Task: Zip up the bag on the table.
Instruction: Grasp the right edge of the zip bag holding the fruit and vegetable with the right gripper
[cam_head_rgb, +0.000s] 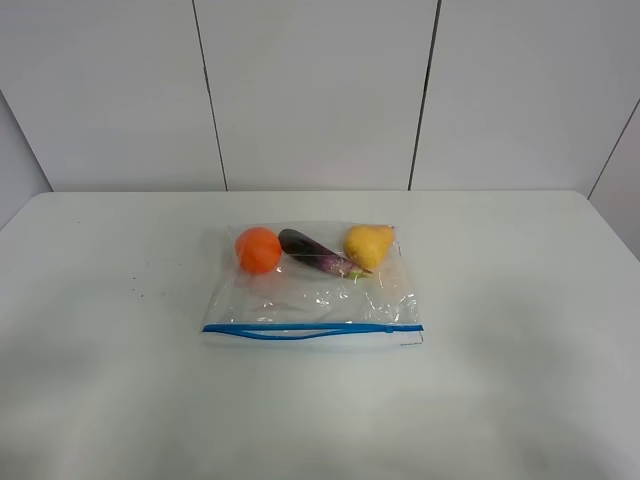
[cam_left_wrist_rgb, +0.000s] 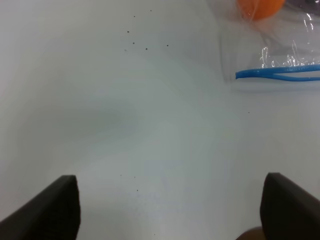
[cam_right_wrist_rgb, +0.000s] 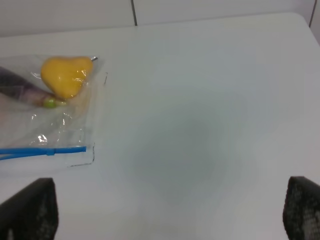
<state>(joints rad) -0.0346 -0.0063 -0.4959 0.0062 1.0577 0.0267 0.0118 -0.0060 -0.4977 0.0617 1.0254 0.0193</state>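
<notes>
Bag (cam_head_rgb: 312, 290) lies flat mid-table (cam_head_rgb: 520, 380), blue zipper strip (cam_head_rgb: 312, 328) on its near edge, tracks gaping left of centre. Orange (cam_head_rgb: 259, 249), eggplant (cam_head_rgb: 318, 252) and pear (cam_head_rgb: 368, 244) inside. Left gripper (cam_left_wrist_rgb: 170, 206) jaws spread wide, empty, high above the table, clear of the bag. Right gripper (cam_right_wrist_rgb: 167, 212) likewise.

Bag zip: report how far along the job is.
Done: nothing; the bag lies flat on the table with its blue zipper strip gaping along part of its length. In hand: nothing; left hand and right hand are open over bare table, clear of the bag. Left: grip and close the strip.
</notes>
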